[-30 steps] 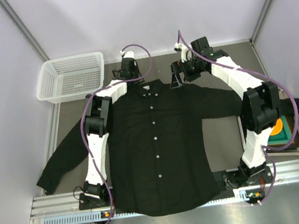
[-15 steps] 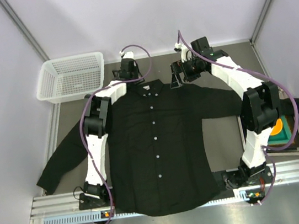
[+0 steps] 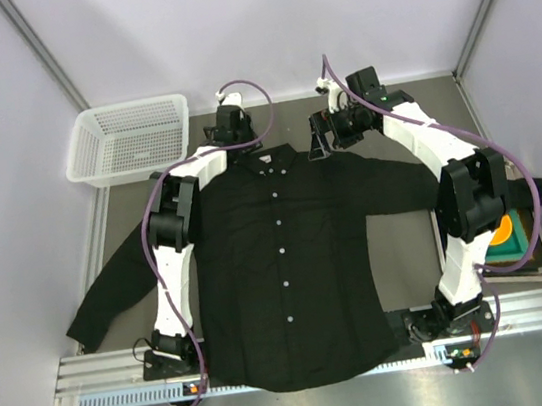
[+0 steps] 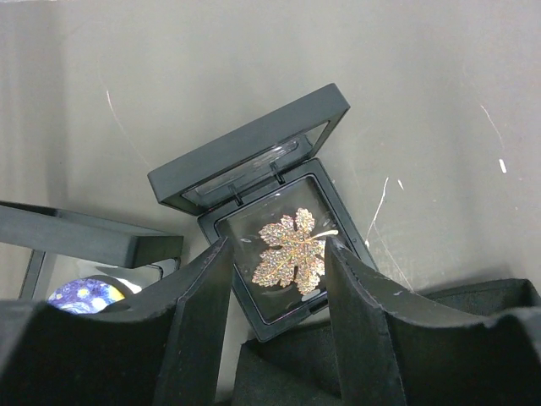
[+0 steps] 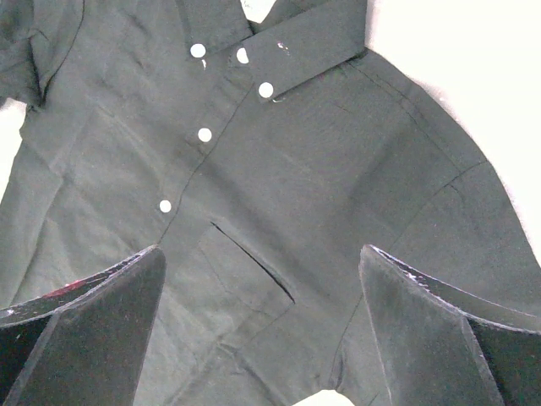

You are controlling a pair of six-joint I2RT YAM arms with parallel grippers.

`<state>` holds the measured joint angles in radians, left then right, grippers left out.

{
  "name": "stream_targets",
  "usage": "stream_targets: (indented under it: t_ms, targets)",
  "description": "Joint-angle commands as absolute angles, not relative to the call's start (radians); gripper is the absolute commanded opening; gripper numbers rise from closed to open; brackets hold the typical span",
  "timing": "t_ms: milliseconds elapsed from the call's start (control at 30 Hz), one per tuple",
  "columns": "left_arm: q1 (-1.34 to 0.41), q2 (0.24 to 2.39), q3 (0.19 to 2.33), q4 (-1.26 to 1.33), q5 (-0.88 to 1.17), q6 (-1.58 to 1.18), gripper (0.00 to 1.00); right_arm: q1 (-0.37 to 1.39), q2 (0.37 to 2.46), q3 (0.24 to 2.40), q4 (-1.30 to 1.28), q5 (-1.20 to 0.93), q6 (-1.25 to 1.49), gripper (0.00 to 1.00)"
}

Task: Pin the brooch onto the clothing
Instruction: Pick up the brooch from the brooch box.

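1. The black shirt (image 3: 284, 262) lies flat and face up on the table (image 3: 399, 104), collar at the far side and hem at the near edge, between the 2 arm bases.
2. Its row of white buttons (image 3: 281, 252) runs down the middle. 1 sleeve stretches out to the left and the other to the right.
3. The brooch (image 4: 294, 245), a glittering gold and pink leaf, sits inside an open black box (image 4: 254, 161) with its lid tilted up behind it. The box rests on the table just beyond the shirt's collar.
4. The left gripper (image 4: 276, 254) hangs over that box with its fingers spread apart, 1 on each side of the brooch, gripping nothing.
5. A second open black box (image 4: 93, 237) stands just left of the first, with a blue patterned piece (image 4: 84, 296) in it.
6. The right gripper (image 5: 260, 254) is above the shirt's upper chest near the collar, jaws wide and empty. The slanted pocket opening (image 5: 254, 264) shows between its fingers.
7. A white basket (image 3: 131, 137) sits at the far left of the table, apart from the shirt.
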<state>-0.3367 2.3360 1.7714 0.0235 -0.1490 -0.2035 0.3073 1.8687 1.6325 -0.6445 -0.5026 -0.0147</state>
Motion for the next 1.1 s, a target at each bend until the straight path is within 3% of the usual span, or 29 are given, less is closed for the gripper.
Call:
stream_targets:
  t_ms: [0, 833, 1067]
  targets:
    - [-0.333, 2.306, 1.813, 0.037, -0.115, -0.189, 0.52, 0.316, 1.856, 1.683, -0.643, -0.517, -0.008, 0.96]
    - [-0.334, 2.414, 1.887, -0.052, -0.132, -0.166, 0.54, 0.316, 1.87, 1.687, -0.646, -0.517, -0.008, 0.96]
    - [-0.333, 2.404, 1.873, -0.055, -0.106, -0.181, 0.63, 0.316, 1.87, 1.689, -0.647, -0.515, -0.008, 0.96]
